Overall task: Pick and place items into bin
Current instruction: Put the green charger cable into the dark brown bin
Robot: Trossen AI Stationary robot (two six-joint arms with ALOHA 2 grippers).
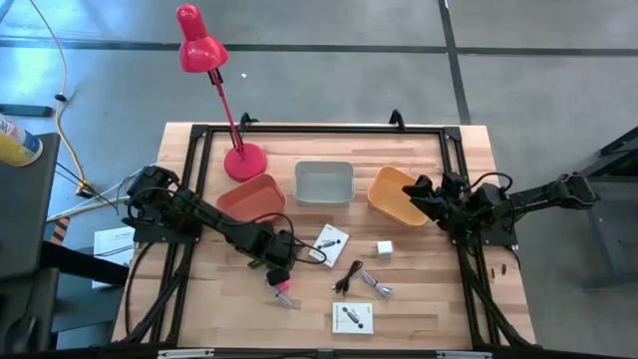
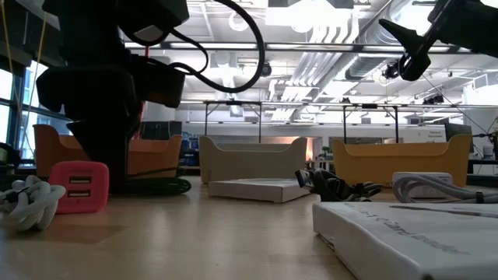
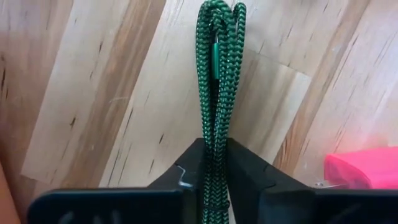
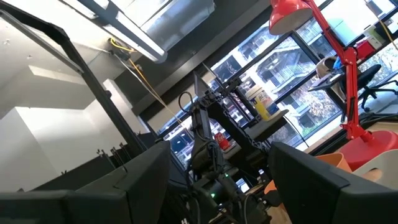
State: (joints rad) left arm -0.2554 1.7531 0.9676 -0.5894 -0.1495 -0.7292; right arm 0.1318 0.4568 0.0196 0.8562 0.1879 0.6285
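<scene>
My left gripper (image 1: pixel 273 261) is low over the table's near middle, shut on a bundle of green braided cord (image 3: pixel 217 74), which also shows in the low view (image 2: pixel 159 185). Right of it lie a pink block (image 1: pixel 284 287), two white packets (image 1: pixel 331 239) (image 1: pixel 352 317), a black cable (image 1: pixel 348 275), silvery bits (image 1: pixel 380 287) and a white block (image 1: pixel 384 247), all flat on the wood. My right gripper (image 1: pixel 419 191) hangs open and empty above the yellow bin (image 1: pixel 391 199), raised well off the table (image 2: pixel 412 43). My left gripper pinches the folded green cord bundle between its two fingers near one end (image 3: pixel 214 155), several strands together. The fingers come from above, and the bundle runs lengthwise out from between them. Its looped far end (image 3: pixel 221 15) lies against the wooden table top.
Three bins stand in a row at the far side: a red one (image 1: pixel 251 196), a grey one (image 1: pixel 324 181) and the yellow one. A red desk lamp (image 1: pixel 244 160) stands behind the red bin. A white cord (image 2: pixel 27 201) lies beside the pink block (image 2: pixel 78 187).
</scene>
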